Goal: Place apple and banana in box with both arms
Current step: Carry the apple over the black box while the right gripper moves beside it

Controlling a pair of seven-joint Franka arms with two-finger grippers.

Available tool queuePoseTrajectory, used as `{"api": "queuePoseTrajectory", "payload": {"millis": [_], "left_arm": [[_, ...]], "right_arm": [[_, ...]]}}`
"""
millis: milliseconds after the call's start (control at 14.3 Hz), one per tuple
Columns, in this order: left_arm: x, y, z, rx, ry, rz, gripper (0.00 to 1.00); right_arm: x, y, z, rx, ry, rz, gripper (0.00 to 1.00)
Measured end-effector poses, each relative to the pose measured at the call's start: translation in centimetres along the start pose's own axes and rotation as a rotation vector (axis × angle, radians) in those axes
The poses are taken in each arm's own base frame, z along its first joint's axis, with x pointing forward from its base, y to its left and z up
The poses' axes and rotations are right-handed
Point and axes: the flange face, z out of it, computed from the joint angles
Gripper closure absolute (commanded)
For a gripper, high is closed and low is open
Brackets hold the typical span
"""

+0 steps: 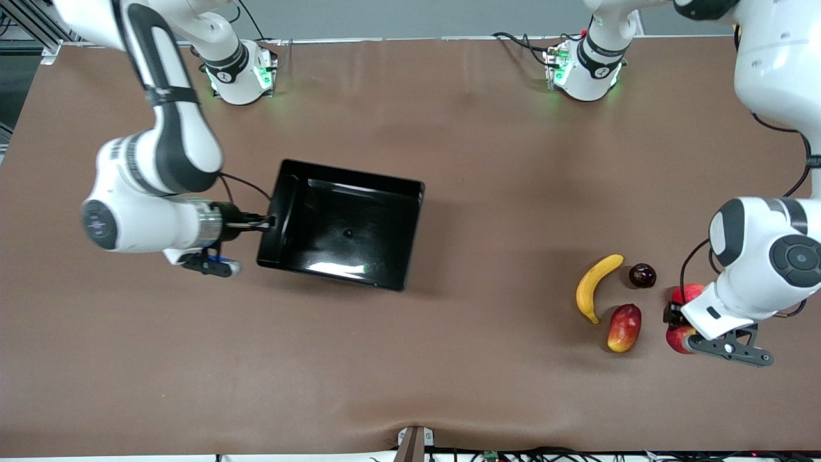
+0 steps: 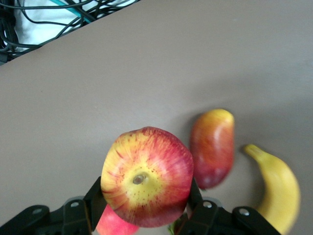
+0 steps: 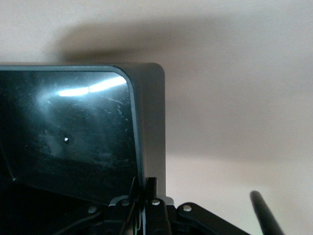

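Red and yellow-patched, the apple (image 2: 146, 182) sits clamped between your left gripper's (image 1: 677, 324) fingers (image 2: 93, 198), lifted a little above the brown worktop (image 1: 500, 192) at the left arm's end, with a plainer pinkish-red fruit (image 2: 113, 224) just under it. Beside those fingers lie a mango-like fruit (image 1: 624, 328), then the banana (image 1: 596, 286), with a small dark round fruit (image 1: 642, 275) near them; all three rest loose on the worktop. Well apart, toward the right arm's end, your right gripper (image 1: 268, 222) has its fingers (image 3: 152, 196) closed tight on the wall of the black box (image 1: 410, 237), which holds no fruit yet. By the look of it, the step in hand is the apple's pick-up, with the box already lifted and being moved by the other arm. Next you would need to carry the apple across to the box and release it inside; the banana waits its turn.
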Motion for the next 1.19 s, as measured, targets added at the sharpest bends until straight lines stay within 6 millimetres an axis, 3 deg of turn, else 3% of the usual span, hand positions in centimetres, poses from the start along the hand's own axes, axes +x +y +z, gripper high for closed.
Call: {"api": "queuePoseTrajectory", "payload": {"millis": [279, 489, 699, 908, 978, 1048, 1188], "left_arm": [[-1.0, 5.0, -4.5, -0.043, -0.040, -0.063, 1.00], [-3.2, 9.9, -6.3, -0.070, -0.061, -0.135, 1.00], [-5.9, 16.2, -7.8, -0.066, -0.056, -0.213, 1.00], [-8.9, 24.1, -8.0, -0.076, -0.048, -0.330, 1.00], [-9.7, 26.7, -8.0, -0.082, -0.053, -0.370, 1.00], [-10.3, 29.1, -8.1, -0.090, -0.060, -0.399, 1.00], [-11.2, 32.9, -8.4, -0.110, -0.060, -0.415, 1.00]], "right_arm": [[-2.7, -6.6, 5.0, -0.021, 0.078, -0.009, 1.00], [-3.3, -9.1, 8.1, 0.005, 0.104, -0.026, 1.00], [-3.4, -11.0, 11.9, -0.006, 0.126, -0.048, 1.00], [-3.7, -12.4, 15.7, -0.032, 0.147, -0.074, 1.00], [-3.7, -12.6, 16.5, -0.035, 0.152, -0.077, 0.67], [-3.7, -12.9, 16.6, -0.031, 0.157, -0.079, 0.01], [-3.6, -13.4, 15.9, -0.020, 0.167, -0.084, 0.00]]}}
